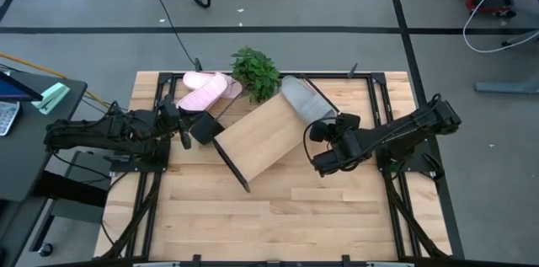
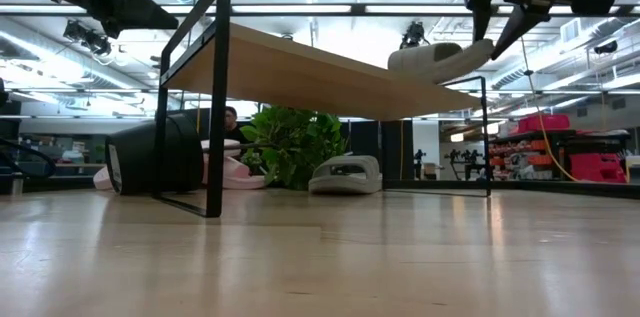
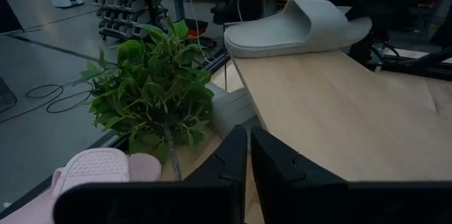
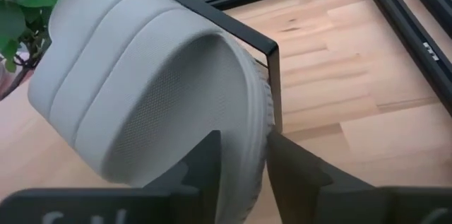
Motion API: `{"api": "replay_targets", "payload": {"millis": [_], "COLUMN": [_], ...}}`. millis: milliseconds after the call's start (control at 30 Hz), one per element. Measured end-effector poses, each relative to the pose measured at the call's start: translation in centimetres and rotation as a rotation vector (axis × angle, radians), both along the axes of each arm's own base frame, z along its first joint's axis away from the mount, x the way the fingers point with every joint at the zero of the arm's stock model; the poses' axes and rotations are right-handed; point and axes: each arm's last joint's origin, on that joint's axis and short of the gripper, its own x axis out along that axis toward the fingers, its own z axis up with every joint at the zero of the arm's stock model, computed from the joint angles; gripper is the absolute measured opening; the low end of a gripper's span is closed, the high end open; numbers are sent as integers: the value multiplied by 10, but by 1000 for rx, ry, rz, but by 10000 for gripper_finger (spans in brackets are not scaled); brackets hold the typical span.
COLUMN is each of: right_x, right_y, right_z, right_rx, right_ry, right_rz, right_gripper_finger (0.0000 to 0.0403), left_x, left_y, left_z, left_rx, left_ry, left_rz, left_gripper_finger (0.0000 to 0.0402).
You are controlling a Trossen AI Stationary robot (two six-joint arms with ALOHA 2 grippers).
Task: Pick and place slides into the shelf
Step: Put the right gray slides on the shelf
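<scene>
Right gripper jaws pinch grey slide edge at shelf top corner (near plant). Lower flat, clear of frame, then release. Left gripper jaws pressed together, idle.

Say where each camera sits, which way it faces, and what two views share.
High view: overhead, straight down on the light wooden slanted shelf board; both arms show.
Low view: table height, level under the board; arms enter from above.
Left wrist view: past the shut left tool toward the green leafy plant.
Right wrist view: right tool gripping the light grey foam slide.
Left wrist and low views share that slide.
</scene>
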Motion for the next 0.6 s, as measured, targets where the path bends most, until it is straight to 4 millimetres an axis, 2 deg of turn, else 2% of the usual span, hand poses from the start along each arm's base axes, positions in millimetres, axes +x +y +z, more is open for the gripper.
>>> {"api": "replay_targets", "payload": {"millis": [267, 600], "right_x": [3, 5], "right_y": [-7, -15], "right_z": [0, -2], "right_rx": [2, 58], "right_ry": [10, 57], "right_rz": [-10, -9], "right_gripper_finger": [168, 197], "left_x": [0, 0], "left_y": [0, 0], "left_z": [0, 0], "left_rx": [0, 0], "left_ry": [0, 0], "left_rz": [0, 0], "left_gripper_finger": [33, 26]}}
